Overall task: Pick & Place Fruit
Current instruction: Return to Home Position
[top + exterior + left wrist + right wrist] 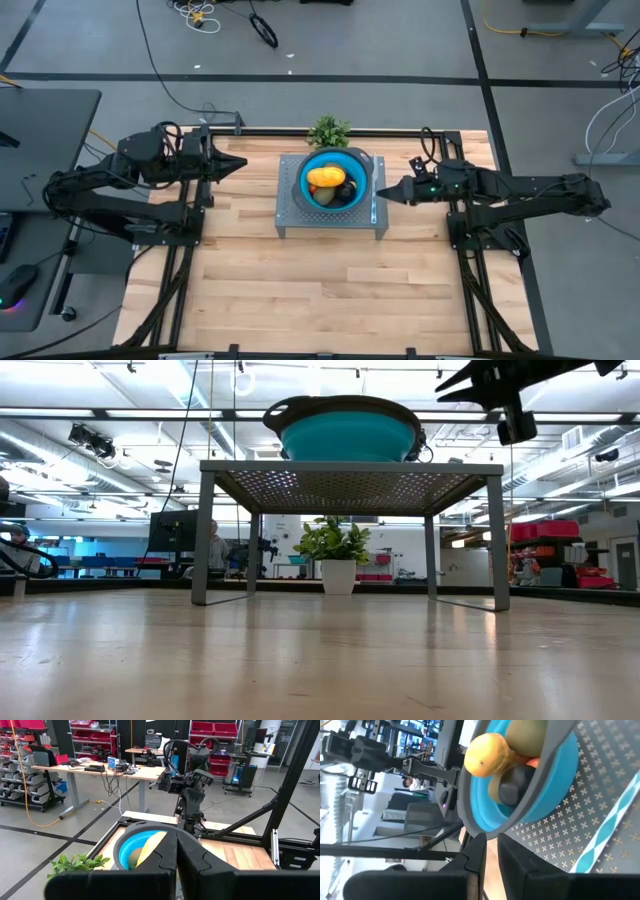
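The fruit lies in a blue bowl (310,168) with a grey rim, on a grey perforated stand (290,215) at the table's middle. A yellow-orange oblong (487,752) lies on top, with a near-black round (515,787), an olive oval (535,735) and a bit of orange (534,763) beside it. My right gripper (492,855) hovers just right of the stand and points toward the bowl. A narrow gap shows between its fingers, with nothing in it. My left gripper (240,165) waits shut, left of the stand, and also points toward the bowl.
A green leafy plant (328,130) stands just behind the stand at the table's far edge. A long light-blue and white thing (605,835) lies along the stand's right side. Bare wooden tabletop (330,290) spreads in front of the stand.
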You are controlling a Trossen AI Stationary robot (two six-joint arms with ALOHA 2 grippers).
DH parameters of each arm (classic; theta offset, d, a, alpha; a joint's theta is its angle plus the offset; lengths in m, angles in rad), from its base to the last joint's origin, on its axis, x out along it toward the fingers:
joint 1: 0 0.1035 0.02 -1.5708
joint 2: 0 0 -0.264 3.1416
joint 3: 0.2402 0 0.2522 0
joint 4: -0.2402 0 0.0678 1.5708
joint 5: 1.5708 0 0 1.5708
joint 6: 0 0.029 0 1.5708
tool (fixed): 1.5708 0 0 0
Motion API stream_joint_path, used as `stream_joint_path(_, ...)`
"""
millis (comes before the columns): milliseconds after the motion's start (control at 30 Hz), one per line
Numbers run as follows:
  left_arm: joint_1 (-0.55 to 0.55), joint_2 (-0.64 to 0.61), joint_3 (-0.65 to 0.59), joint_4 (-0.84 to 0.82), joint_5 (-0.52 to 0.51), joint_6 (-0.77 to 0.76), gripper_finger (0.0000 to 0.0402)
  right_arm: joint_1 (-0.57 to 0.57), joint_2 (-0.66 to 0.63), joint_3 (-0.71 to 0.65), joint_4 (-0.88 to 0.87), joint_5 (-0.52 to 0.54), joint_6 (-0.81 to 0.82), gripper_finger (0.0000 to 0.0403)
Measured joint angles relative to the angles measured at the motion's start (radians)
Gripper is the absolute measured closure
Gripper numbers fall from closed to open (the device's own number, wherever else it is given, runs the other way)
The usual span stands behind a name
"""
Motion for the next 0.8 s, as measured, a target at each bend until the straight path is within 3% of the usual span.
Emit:
stream_joint_path(400,0.000,0.000,0.000,0.000,0.000,0.000,0.0397,0.003,-0.042,0.000,0.101,-0.018,-0.435,0.0375)
stream_joint_path(800,0.000,0.000,0.000,0.000,0.000,0.000,0.0397,0.003,-0.069,0.000,0.127,-0.019,-0.675,0.0392)
